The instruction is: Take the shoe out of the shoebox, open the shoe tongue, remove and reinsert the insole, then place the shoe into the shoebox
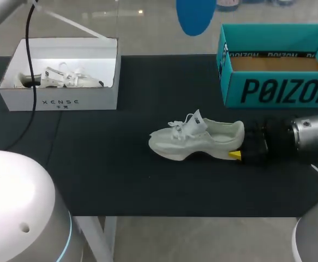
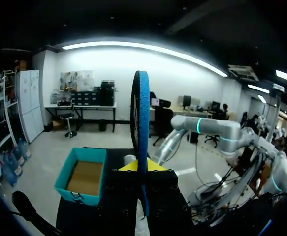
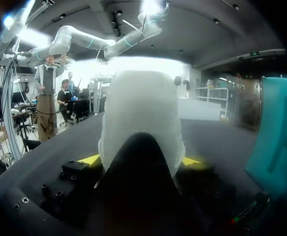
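Shoe [image 1: 197,139] on worktop [image 1: 120,174], insole [image 2: 141,113] out.
Right gripper [image 3: 142,161] jaws clamped on its heel; left gripper [image 2: 139,167] jaws clamped on the blue insole, high above.

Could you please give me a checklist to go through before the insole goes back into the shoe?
1. Blue insole gripped by the left gripper: ok, it stands edge-on between the yellow tips.
2. Shoe steadied: ok, the right gripper clamps its heel from both sides.
3. Shoe sole-down on the table: ok.
4. Tongue pulled open enough: cannot tell, the opening does not show clearly.
5. Teal shoebox open for later: ok.
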`<state>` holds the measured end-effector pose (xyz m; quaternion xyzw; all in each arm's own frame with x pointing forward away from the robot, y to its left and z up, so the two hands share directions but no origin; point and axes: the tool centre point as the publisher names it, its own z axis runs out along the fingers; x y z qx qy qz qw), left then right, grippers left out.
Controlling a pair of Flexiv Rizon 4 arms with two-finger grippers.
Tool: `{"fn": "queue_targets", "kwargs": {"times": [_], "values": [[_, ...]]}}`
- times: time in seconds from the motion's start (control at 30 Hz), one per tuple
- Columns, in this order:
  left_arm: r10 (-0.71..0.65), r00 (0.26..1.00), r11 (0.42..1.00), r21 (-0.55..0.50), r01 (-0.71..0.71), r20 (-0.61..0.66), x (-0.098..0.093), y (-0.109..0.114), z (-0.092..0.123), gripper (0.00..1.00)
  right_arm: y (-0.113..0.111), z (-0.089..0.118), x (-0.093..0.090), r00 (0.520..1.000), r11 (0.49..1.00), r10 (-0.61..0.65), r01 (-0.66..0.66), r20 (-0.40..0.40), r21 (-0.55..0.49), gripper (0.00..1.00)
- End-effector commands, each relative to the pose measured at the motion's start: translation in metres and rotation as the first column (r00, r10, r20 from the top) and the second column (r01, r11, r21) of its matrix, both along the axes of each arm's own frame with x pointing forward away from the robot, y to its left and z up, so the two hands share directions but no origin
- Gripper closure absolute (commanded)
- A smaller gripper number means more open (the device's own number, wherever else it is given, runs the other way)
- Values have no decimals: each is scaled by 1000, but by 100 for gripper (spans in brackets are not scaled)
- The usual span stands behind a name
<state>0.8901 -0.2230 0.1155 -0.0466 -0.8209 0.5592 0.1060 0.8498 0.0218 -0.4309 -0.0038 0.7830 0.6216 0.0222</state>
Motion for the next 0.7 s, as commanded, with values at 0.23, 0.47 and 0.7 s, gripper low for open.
{"fn": "queue_targets", "kwargs": {"times": [0.23, 0.47, 0.7], "values": [[14, 1000, 1000, -8, -14, -9, -4, 0, -1, 100, 2, -5, 0, 1000, 1000, -1, 1, 0, -1, 0], [14, 1000, 1000, -8, -14, -9, -4, 0, -1, 100, -5, 2, 5, 1000, 1000, -4, 4, 24, 4, 0], [14, 1000, 1000, -8, -14, -9, -4, 0, -1, 100, -28, 11, 13, 998, 999, -38, 39, 50, -5, 0]]}}
